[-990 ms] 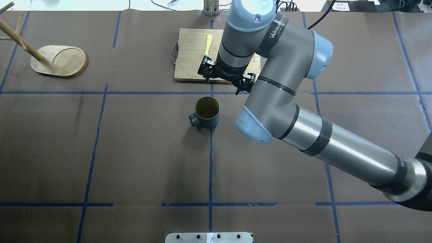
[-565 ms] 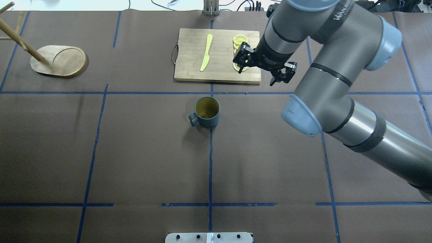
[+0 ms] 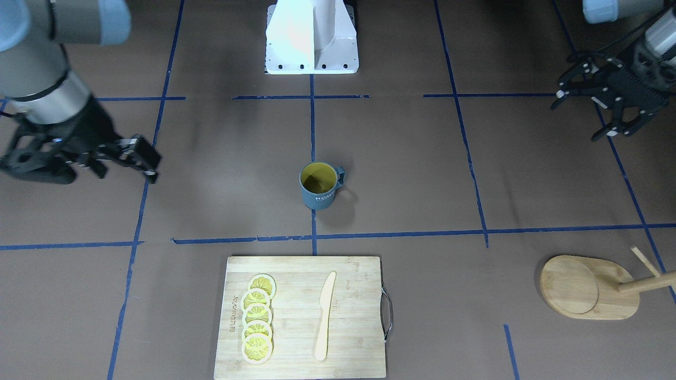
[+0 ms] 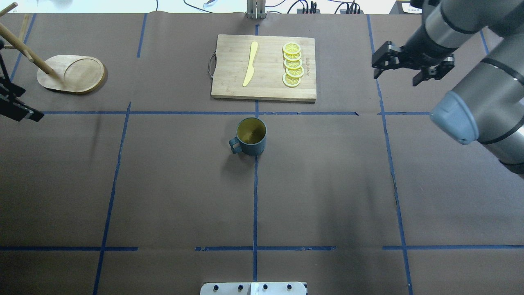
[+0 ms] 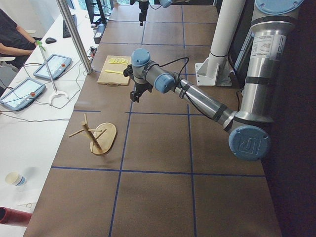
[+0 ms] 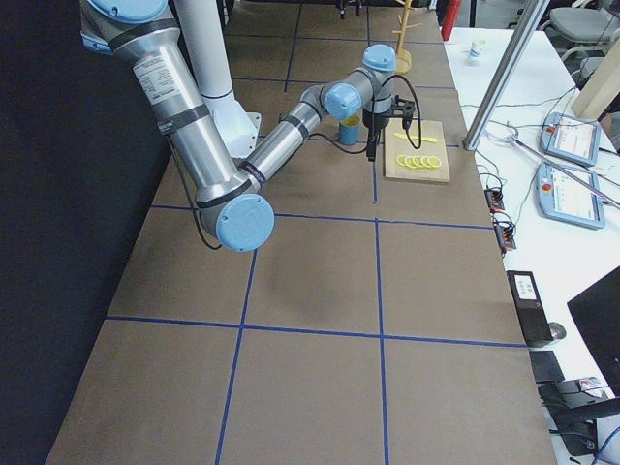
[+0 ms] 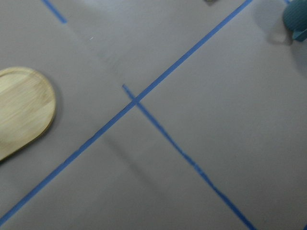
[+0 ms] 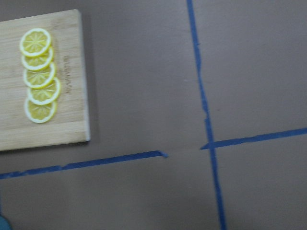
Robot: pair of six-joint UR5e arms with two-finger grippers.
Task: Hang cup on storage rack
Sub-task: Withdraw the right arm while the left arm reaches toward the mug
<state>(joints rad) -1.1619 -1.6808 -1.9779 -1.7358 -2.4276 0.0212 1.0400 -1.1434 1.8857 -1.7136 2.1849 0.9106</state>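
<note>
The cup (image 4: pixel 250 137) stands upright on the brown table, handle toward the robot's left; it also shows in the front-facing view (image 3: pixel 318 186), lettering outward. The storage rack (image 4: pixel 71 73) stands at the far left, its post leaning out of frame; it also shows in the front-facing view (image 3: pixel 586 287). My right gripper (image 4: pixel 396 77) is open and empty, high over the far right, well away from the cup. My left gripper (image 3: pixel 578 119) is open and empty, near the table's left side, only partly in the overhead view (image 4: pixel 16 107).
A cutting board (image 4: pixel 264 67) with metal handle lies behind the cup, bearing a yellow knife (image 4: pixel 250 63) and several lemon slices (image 4: pixel 292 64). Blue tape lines cross the table. The left wrist view shows the rack base (image 7: pixel 24 112) and a corner of the cup (image 7: pixel 297 19).
My right arm has swung right, off the cutting board, uncovering the lemon slices. My left gripper has come into view at the left edge. The cup has not moved.
</note>
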